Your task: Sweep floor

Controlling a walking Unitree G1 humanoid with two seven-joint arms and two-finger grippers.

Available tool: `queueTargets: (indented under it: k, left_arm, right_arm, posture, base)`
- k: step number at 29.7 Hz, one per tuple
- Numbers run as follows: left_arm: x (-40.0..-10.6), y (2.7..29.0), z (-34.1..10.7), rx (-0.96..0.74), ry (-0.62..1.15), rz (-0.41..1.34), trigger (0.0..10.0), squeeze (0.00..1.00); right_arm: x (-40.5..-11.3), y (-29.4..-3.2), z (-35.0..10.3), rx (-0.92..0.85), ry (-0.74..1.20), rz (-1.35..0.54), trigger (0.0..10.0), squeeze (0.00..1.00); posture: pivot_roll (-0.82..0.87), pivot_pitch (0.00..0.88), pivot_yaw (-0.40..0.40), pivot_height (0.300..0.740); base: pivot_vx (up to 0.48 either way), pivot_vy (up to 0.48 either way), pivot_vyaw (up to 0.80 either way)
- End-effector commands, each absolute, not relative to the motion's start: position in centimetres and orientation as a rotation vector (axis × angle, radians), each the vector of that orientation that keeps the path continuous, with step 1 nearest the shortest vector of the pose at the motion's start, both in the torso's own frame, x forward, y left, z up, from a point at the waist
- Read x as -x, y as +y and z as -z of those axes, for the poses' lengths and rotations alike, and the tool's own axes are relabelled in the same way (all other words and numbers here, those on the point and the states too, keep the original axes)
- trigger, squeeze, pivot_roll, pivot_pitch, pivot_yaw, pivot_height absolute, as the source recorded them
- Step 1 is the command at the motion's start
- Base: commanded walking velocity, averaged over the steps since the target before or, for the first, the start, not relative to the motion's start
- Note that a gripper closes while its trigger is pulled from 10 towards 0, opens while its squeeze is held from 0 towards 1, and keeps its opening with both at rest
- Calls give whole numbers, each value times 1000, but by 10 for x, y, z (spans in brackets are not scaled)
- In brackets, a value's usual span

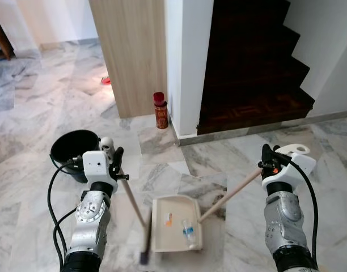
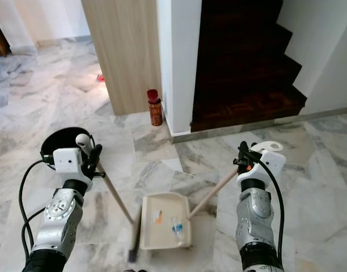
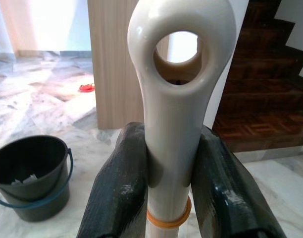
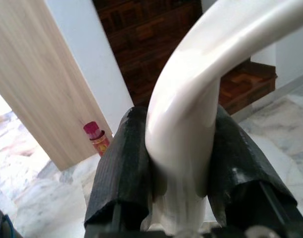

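My left gripper [image 1: 113, 156] is shut on the white, hole-ended top of a broom handle [image 3: 177, 74]. The wooden stick slants down to the dark broom head [image 1: 144, 254], which rests on the marble floor at the left side of the dustpan. My right gripper [image 1: 273, 159] is shut on the white curved grip [image 4: 201, 69] of the cream dustpan [image 1: 161, 226]. Its long handle [image 1: 230, 194] slopes down to the pan, which lies flat on the floor between my arms. Inside the pan are an orange scrap [image 1: 169, 220] and a clear plastic bottle with a blue label [image 1: 188, 231].
A black bucket [image 1: 74, 148] with some white scraps in it stands just beyond my left arm. A red bottle [image 1: 160, 110] stands at the foot of a wood-panelled wall [image 1: 131, 51]. Dark wooden stairs [image 1: 253, 68] rise ahead on the right. A small red thing [image 1: 106, 80] lies farther off.
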State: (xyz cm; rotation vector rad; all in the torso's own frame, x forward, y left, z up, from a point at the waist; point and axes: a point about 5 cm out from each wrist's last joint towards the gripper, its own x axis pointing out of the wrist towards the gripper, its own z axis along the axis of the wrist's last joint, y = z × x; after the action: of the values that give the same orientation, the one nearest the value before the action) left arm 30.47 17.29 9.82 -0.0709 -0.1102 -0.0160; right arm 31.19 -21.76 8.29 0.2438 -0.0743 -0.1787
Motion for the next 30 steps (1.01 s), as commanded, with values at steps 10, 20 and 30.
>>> queueTargets:
  k: [10,20,30]
  left_arm:
    - [-306,174,-110,74,-153,14,10000,0]
    - [-307,175,-111,76,-152,14,10000,0]
    - [-307,173,-111,80,-153,17,10000,0]
  right_arm:
    - [-318,-215,-94,-264,-114,167,10000,0]
    - [-319,-216,-93,-270,-103,173,10000,0]
    - [-319,-216,-93,-271,-102,171,10000,0]
  posture:
    - [30,0,4,740]
    - [31,0,6,740]
    - [30,0,6,740]
  base:
    - [0,259,0]
    - [0,297,0]
    - [0,295,0]
